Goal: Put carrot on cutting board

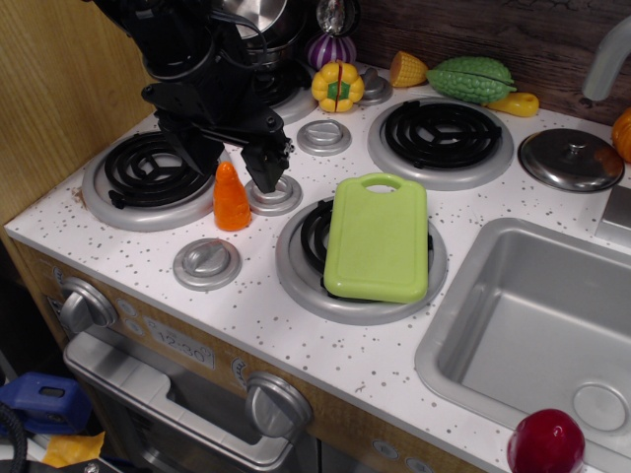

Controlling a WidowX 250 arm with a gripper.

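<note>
Between open tool (237, 161) prongs: carrot (231, 198).

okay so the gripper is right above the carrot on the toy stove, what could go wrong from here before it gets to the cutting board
1. The carrot stands upright on its base; the open gripper sits right at its tip, so an off-centre close could tip it over.
2. It tapers, so it might slip from the fingers when squeezed.
3. The cutting board rests tilted on a burner, overhanging its edge; the carrot may roll or slide off if dropped there.
</note>
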